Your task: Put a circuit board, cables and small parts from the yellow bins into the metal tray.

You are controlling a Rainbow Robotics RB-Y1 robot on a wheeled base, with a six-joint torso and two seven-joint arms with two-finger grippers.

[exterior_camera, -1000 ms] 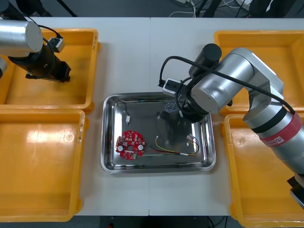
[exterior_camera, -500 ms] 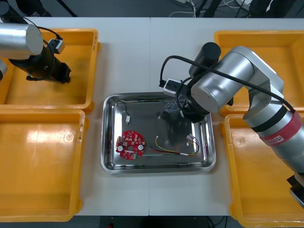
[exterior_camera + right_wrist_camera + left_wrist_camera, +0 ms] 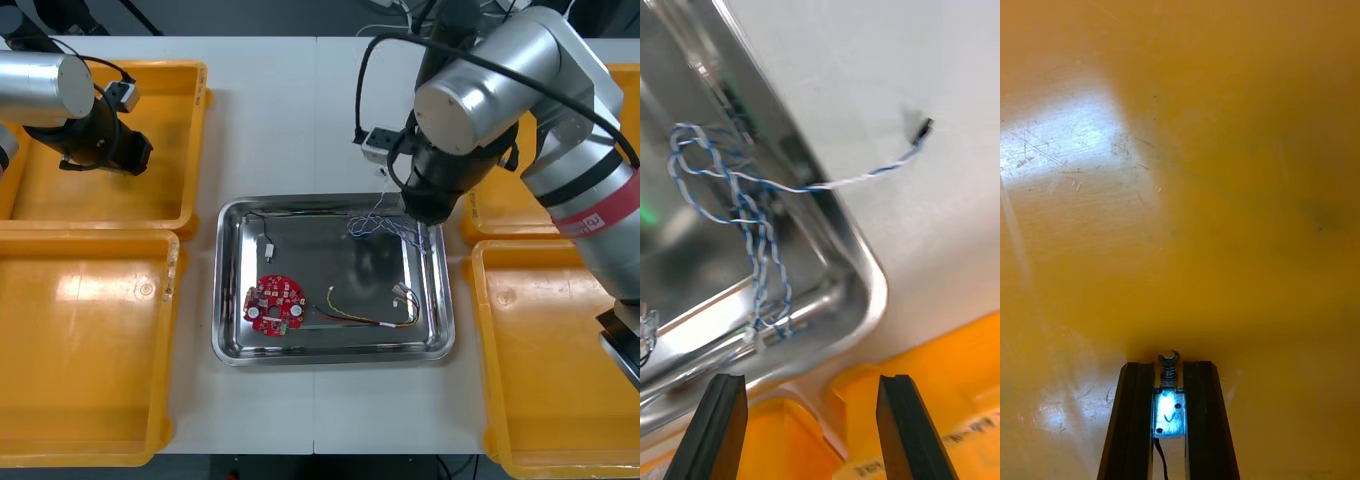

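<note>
Within the last second the right arm has lifted up and back from the far right corner of the metal tray (image 3: 330,356). Its right gripper (image 3: 811,384) now hangs above that corner with its fingers spread wide and nothing between them. The blue and white cable (image 3: 752,217) it was lowered over a second ago lies loosely coiled inside the corner. This reads as a finished release: the cable is delivered and the right arm is free for another pick.

One flaw shows. A single strand of the cable crosses the tray's rim, and its dark tip rests on the white surface (image 3: 300,110) just outside. Most of the cable is in, so I judge it placed, though not neatly.

The other contents are unchanged: the circuit board (image 3: 275,304) at the near left, the red and yellow cable (image 3: 365,318) beside it, and a second small metal part (image 3: 268,247) towards the far left.

The left gripper (image 3: 1166,371) sits low in the far-left yellow bin (image 3: 190,130), about where it was a second ago. Its fingers are pinched on a small metal part (image 3: 1169,409), possibly with a thin wire trailing from it, though that is hard to tell. That part looks like the next delivery.
</note>
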